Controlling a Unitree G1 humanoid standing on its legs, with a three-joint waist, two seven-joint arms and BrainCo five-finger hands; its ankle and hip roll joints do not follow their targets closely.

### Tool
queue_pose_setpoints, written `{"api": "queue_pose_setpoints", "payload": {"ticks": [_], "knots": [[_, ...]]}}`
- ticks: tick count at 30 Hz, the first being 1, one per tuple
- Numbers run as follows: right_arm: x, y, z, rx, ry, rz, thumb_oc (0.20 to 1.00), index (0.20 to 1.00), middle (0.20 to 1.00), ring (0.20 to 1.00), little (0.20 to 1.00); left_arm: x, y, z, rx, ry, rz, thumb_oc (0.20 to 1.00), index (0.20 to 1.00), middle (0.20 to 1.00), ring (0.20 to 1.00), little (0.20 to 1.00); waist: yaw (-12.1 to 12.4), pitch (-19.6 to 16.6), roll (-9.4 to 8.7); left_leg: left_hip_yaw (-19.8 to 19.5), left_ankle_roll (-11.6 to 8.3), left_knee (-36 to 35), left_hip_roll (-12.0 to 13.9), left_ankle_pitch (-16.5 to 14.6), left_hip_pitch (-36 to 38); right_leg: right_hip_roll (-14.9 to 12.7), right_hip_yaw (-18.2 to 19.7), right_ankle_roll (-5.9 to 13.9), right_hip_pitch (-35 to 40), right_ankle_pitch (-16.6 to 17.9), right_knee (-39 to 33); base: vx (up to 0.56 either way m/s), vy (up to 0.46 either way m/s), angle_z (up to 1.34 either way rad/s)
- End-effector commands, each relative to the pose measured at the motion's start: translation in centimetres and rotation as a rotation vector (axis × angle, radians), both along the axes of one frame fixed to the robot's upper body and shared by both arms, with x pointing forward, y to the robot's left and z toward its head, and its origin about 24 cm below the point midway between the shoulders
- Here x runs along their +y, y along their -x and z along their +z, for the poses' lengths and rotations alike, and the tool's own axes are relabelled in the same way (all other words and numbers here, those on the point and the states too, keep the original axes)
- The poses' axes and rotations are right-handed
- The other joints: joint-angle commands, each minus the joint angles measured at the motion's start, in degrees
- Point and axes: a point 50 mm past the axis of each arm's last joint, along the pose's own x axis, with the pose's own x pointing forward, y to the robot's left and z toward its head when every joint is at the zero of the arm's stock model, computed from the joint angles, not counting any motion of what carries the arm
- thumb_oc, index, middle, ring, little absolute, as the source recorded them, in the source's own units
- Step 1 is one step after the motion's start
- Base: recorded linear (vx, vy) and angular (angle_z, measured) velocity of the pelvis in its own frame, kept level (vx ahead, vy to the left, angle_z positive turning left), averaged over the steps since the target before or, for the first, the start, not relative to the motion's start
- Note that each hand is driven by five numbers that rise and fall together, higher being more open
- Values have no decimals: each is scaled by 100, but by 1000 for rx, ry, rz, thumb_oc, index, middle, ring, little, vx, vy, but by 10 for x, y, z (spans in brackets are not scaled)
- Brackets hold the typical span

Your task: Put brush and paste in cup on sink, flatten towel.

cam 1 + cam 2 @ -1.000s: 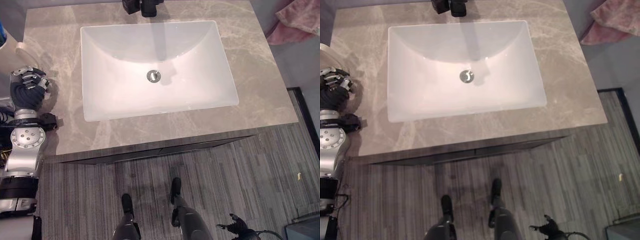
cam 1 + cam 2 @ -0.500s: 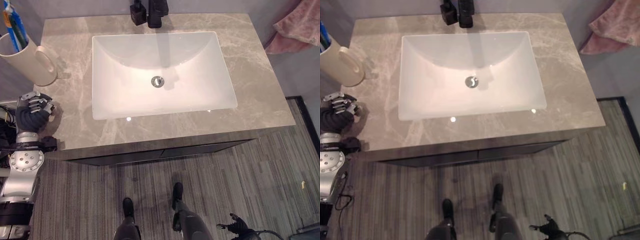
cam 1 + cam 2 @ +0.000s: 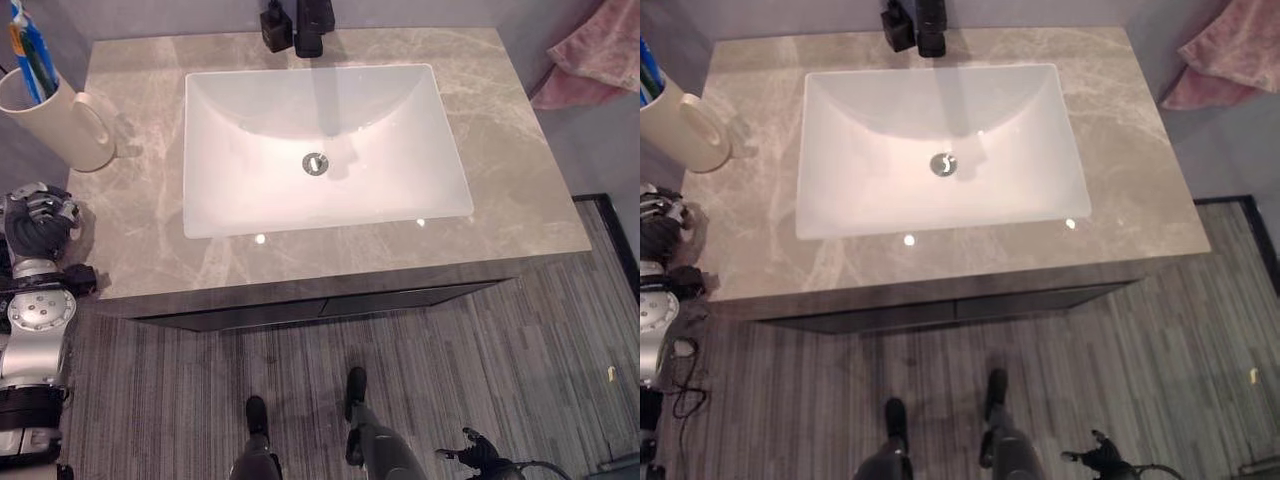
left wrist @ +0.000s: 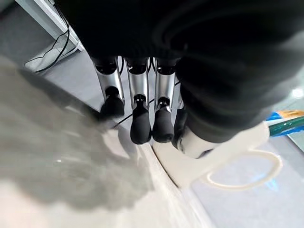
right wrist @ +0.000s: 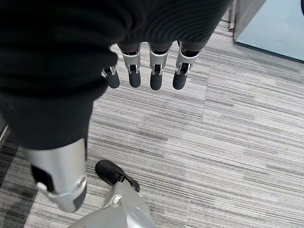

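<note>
Looking down through the left eye view, the cream cup (image 3: 60, 118) stands on the grey marble counter (image 3: 500, 130) at its rear left corner, handle turned toward the white sink basin (image 3: 320, 140), with the brush and paste (image 3: 30, 60) upright inside it; that placement suggests the first half of the task is done. The left hand (image 3: 38, 215) hangs at the counter's left edge near the front, apart from the cup, probably because it has nothing left to carry there. A black faucet (image 3: 300, 20) sits at the rear edge, behind the basin. The pink towel (image 3: 590, 60) shows beyond the counter's right rear corner, bunched and not flattened, so I judge that step remains.

The right eye view gives the same layout: the cup at the counter's left rear, the towel off the right rear corner, and the right hand (image 3: 1095, 455) low over the striped floor (image 3: 1160, 350), well away from the counter.

From the left wrist view, the left hand's fingers (image 4: 137, 118) are relaxed and grasp nothing; the cup's handle curves just past them, the blue and green brush and paste poking out beyond.

From the right wrist view, the right hand's fingers (image 5: 154, 71) hang loosely extended above the floor, empty, likely idle until the towel needs handling.
</note>
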Motion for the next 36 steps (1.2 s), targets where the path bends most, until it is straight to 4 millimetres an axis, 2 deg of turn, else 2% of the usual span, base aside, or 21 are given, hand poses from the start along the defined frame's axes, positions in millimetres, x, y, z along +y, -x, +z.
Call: {"api": "queue_pose_setpoints", "payload": {"ticks": [1,8,14,23,36], "knots": [[-9,1,3,9,41,-1,1000,1000,1000,1000,1000,17,5,49,-80,-176,90,200,200,200,200,200,-64,144,-237,-19,132,10,-42,395,-245,-247,461,417,460,-152,-14,0,0,0],[-8,2,2,7,33,-5,1000,1000,1000,1000,1000,20,5,51,-84,-175,135,200,200,200,200,200,-90,135,-287,21,132,10,-24,376,-231,-235,525,415,435,-169,-14,8,-2,-2],[-2,0,1,1,22,5,1000,1000,1000,1000,1000,18,0,43,-113,-139,238,200,200,200,200,200,-144,116,-334,67,124,10,0,355,-218,-220,566,395,407,-186,-14,6,-4,-1],[-1,-2,2,-11,19,11,1000,1000,1000,1000,1000,22,-3,45,-133,-122,302,200,200,200,200,200,-188,83,-391,153,117,10,35,332,-158,-178,662,380,383,-190,-14,13,-8,-6],[7,7,-2,3,-4,40,1000,1000,1000,1000,1000,34,-3,52,-132,-129,407,200,200,200,200,200,-351,-31,-615,263,74,10,150,320,-77,-66,803,368,339,-178,-14,11,-17,-6]]}}
